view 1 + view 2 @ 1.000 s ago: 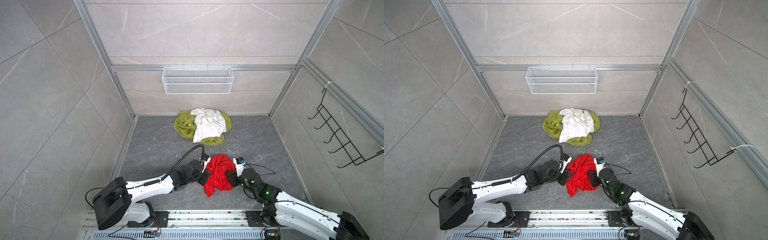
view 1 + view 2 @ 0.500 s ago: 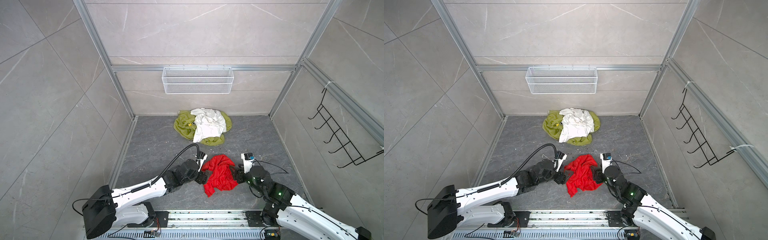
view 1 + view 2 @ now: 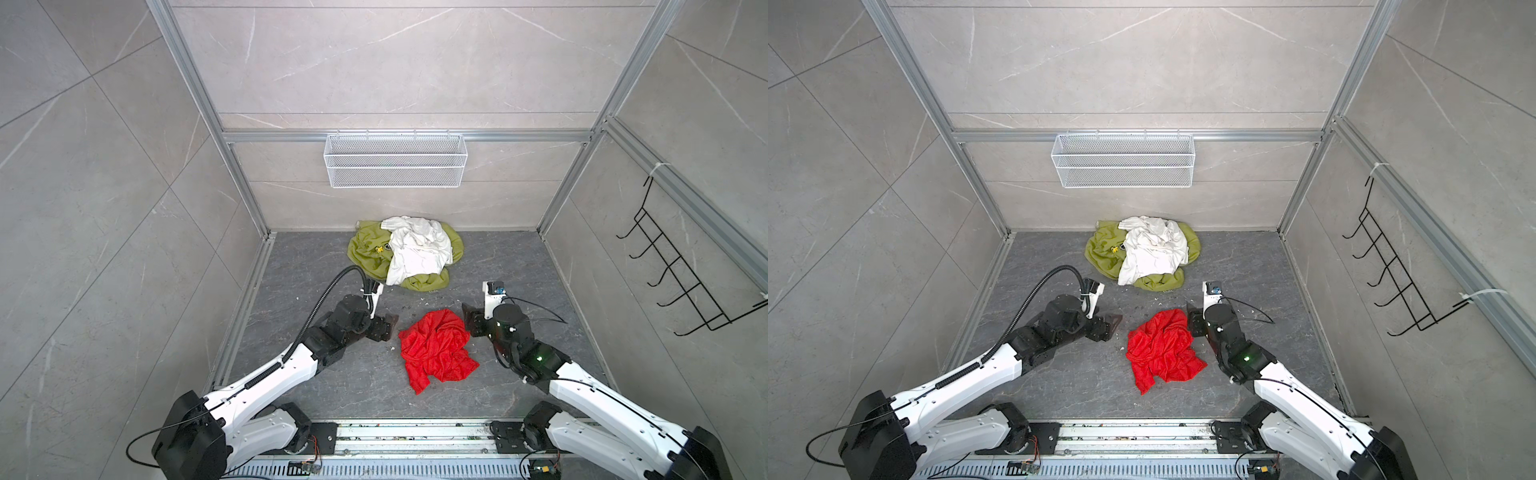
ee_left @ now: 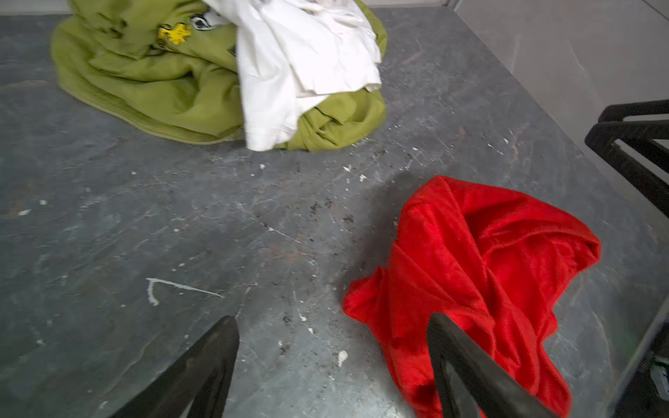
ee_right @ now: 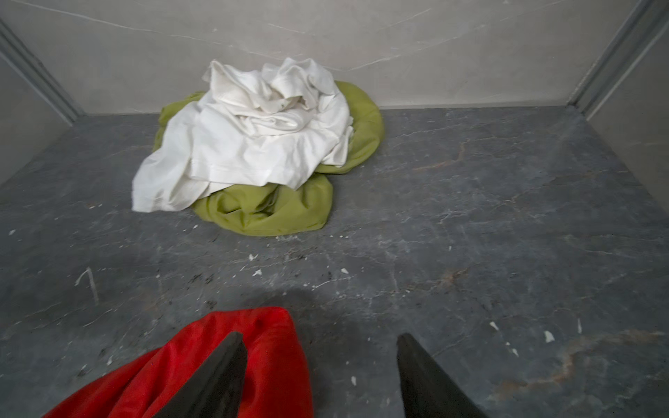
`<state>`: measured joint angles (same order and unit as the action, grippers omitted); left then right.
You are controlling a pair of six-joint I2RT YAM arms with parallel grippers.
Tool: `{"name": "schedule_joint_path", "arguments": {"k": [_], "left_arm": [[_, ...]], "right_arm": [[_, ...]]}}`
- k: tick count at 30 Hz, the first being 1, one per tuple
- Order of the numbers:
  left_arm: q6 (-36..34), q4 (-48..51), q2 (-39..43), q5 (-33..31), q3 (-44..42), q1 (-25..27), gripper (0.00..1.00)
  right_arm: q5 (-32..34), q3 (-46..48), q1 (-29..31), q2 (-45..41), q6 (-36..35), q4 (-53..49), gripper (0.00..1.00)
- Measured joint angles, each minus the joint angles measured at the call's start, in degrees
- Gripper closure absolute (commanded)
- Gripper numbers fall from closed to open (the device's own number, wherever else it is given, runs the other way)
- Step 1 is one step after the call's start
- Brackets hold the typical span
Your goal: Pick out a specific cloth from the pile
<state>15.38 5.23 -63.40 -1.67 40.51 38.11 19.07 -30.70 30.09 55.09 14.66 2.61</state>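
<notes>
Red cloth (image 3: pixel 436 353) lies loose-edged between left gripper (image 4: pixel 331 320) and right gripper (image 5: pixel 320 336), both spread empty

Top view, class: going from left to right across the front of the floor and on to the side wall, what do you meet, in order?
left gripper → red cloth → right gripper → black hook rack on the wall
</notes>
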Motion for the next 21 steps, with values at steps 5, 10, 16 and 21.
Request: {"name": "schedule_joint_path", "arguments": {"k": [5,10,16,21], "left_arm": [[-1.51,0.74,0.26,-6.54,-0.04,-3.96,0.02],[-1.92,2.29,-0.87,-18.05,0.02,-8.48,0.01],[-6.99,-3.69,-3.82,-26.21,-3.17,-15.67,0.01],[-15.72,-18.12,-11.58,-26.29,-11.52,-20.22,0.03]], "right_arm": [[0.7,0.07,-5.22,4.87,-3.34,6.45,0.32],[3.08,1.44,-9.68,9.42,-8.92,13.75,0.31],[4.13,3.67,-14.12,14.97,-12.55,22.6,0.3],[3.58,8.5,-15.32,23.1,-15.78,36.04,0.28]]}}
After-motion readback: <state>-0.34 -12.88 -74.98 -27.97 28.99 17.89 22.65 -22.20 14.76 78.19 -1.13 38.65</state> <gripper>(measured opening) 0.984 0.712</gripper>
